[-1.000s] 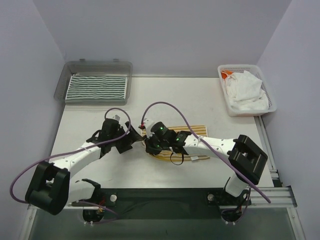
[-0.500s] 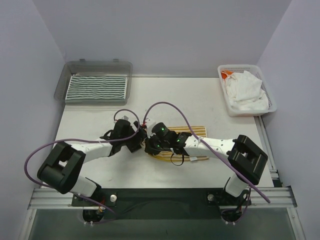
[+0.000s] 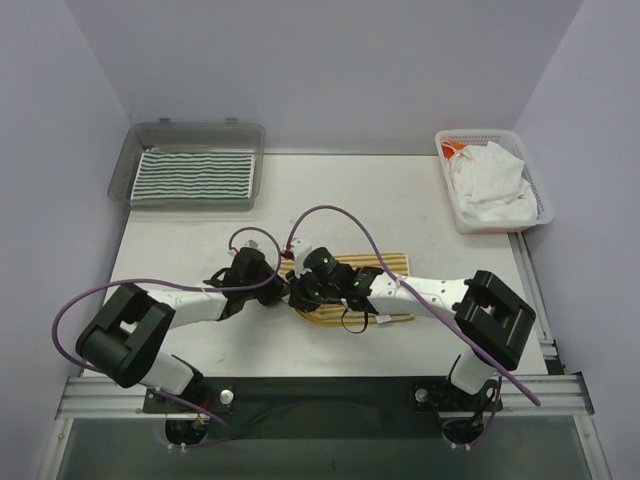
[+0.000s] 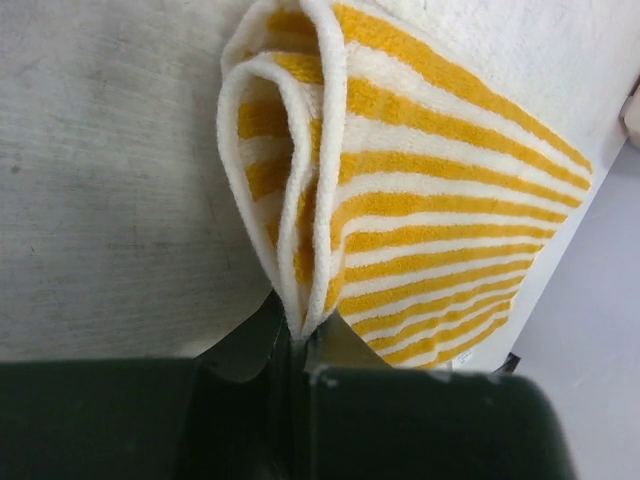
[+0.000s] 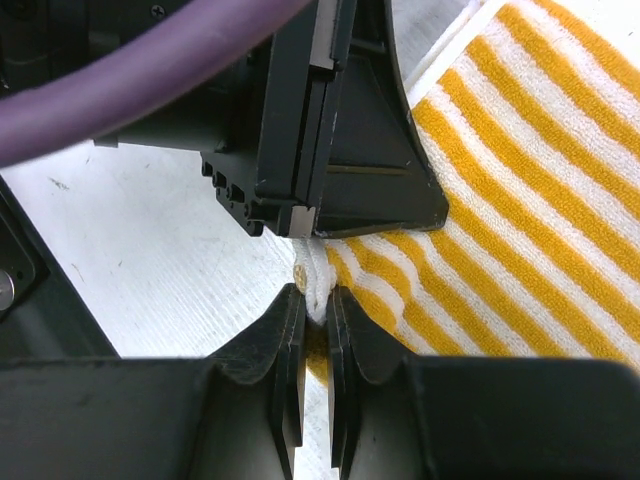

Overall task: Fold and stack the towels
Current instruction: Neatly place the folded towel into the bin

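A yellow-and-white striped towel (image 3: 385,264) lies folded near the table's middle, mostly under my right arm. Both grippers meet at its left corner. My left gripper (image 3: 285,291) is shut on the towel's (image 4: 420,190) white edge, the cloth pinched between its fingers (image 4: 245,350). My right gripper (image 3: 300,295) is shut on the same corner of the towel (image 5: 540,200), right above the left gripper (image 5: 305,225). A green-and-white striped towel (image 3: 195,175) lies folded in the grey tray (image 3: 190,133) at the back left. White towels (image 3: 488,185) are heaped in the white basket (image 3: 480,136) at the back right.
Purple cables (image 3: 330,215) loop over both arms. Walls close in the table on the left, the back and the right. A metal rail (image 3: 320,385) runs along the near edge by the arm bases.
My left gripper moved right to the towel's left corner and closed on its edge. The right gripper kept its grip and stayed in place.
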